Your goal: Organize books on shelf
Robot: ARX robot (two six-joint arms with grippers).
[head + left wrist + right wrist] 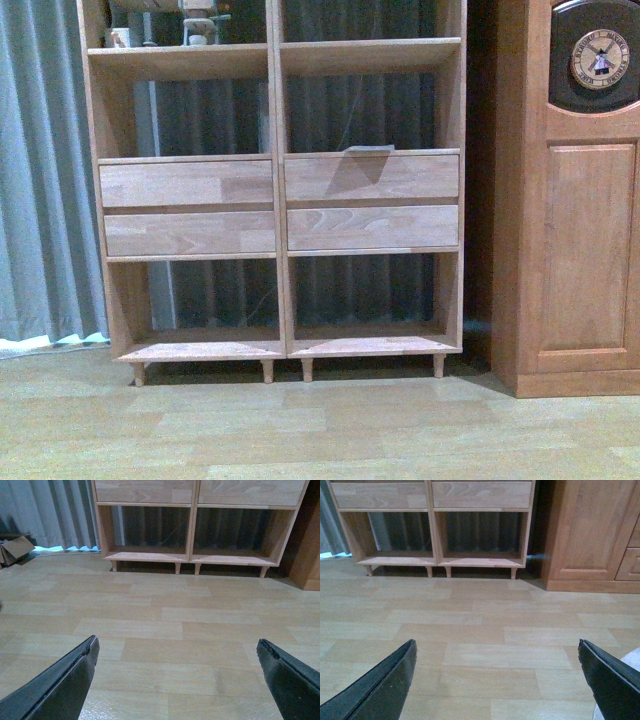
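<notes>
The shelf [276, 120] stands on short legs on the wood floor [320, 430], its open back to a grey curtain [40, 170]. It has two columns, and each holds two drawers [372, 225] at mid-height, all pushed in. The bottom compartments on both sides are bare boards. On the ledge above the right drawers lies a thin pale thing [365, 150], its edge just past the front; whether it is a book I cannot tell. Small objects [200, 25] sit on the upper left board, too cropped to make out. A darker cabinet [585, 250] with a round windmill emblem [598, 58] stands just beside the shelf's right side. A cardboard box [17, 547] lies by the curtain's foot, off the shelf's left end. The left gripper [176, 642] and the right gripper [496, 642] hang over bare floor well short of the shelf, each with its fingers spread wide and nothing between them.
</notes>
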